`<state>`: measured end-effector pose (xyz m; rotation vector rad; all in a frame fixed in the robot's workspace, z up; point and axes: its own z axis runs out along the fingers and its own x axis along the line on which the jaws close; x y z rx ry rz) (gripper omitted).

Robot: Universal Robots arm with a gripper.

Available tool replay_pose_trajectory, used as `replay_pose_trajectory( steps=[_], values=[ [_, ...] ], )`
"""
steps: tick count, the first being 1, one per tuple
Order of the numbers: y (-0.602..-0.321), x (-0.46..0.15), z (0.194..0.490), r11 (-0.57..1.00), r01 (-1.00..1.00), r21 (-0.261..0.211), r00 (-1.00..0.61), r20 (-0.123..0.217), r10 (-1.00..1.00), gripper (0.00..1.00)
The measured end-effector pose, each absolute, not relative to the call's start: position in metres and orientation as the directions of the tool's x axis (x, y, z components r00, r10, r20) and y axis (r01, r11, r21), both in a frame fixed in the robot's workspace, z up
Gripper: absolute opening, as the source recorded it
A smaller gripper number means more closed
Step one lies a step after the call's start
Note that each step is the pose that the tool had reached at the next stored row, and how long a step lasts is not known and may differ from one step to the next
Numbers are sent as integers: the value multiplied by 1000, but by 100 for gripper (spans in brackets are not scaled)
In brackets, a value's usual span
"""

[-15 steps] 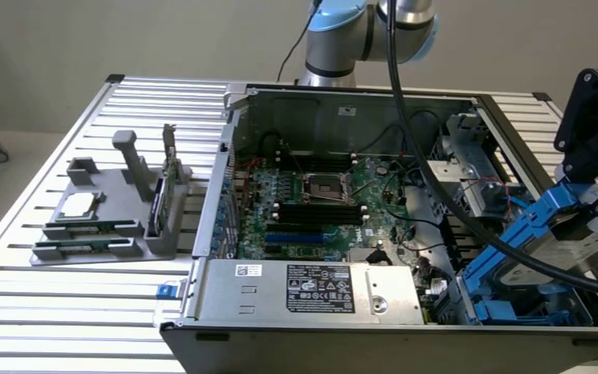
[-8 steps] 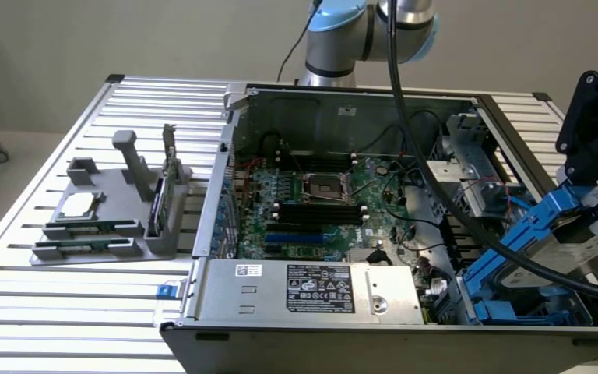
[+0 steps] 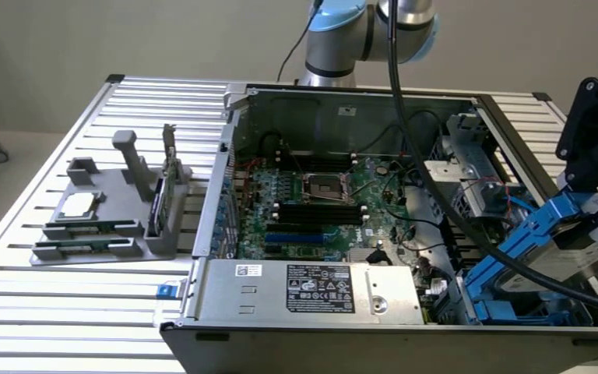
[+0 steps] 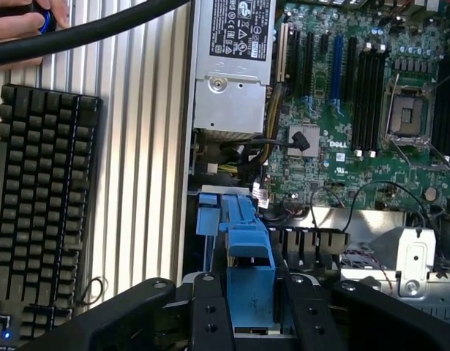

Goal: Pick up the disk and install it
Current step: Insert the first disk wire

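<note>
Disk (image 3: 572, 251) is sitting clamped in the gripper (image 3: 590, 222), with the jaws pressing on the narrow bright blue end of its carrier. In the wrist view the black fingers (image 4: 208, 314) are flanking the disk's blue end.

Gripper and load are hanging at the exterior view's right edge of the open computer case (image 3: 239, 156), above its near right corner.

Long axis is lying tilted, the lower end pointing down and toward the exterior view's left, into the case beside the drive cage (image 3: 463, 167). Whether that end is touching anything there, cannot tell.

- Motherboard (image 3: 320, 210) is lying well apart, toward the exterior view's left.
- Power supply (image 3: 310, 288) is running along the near wall.
- Room is looking tight, judging by the thick black cable (image 3: 395, 93) crossing down past the cage and in front of the disk.
- Case is resting on a slatted metal table (image 3: 91, 304).
</note>
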<state>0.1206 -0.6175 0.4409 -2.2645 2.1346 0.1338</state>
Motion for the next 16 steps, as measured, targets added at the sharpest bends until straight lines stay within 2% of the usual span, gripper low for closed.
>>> replay_pose_trajectory(
  steps=[16],
  values=[
    [-612, 123, 442, -61, -997, 35, 58, -81, -995, 33]
  ],
)
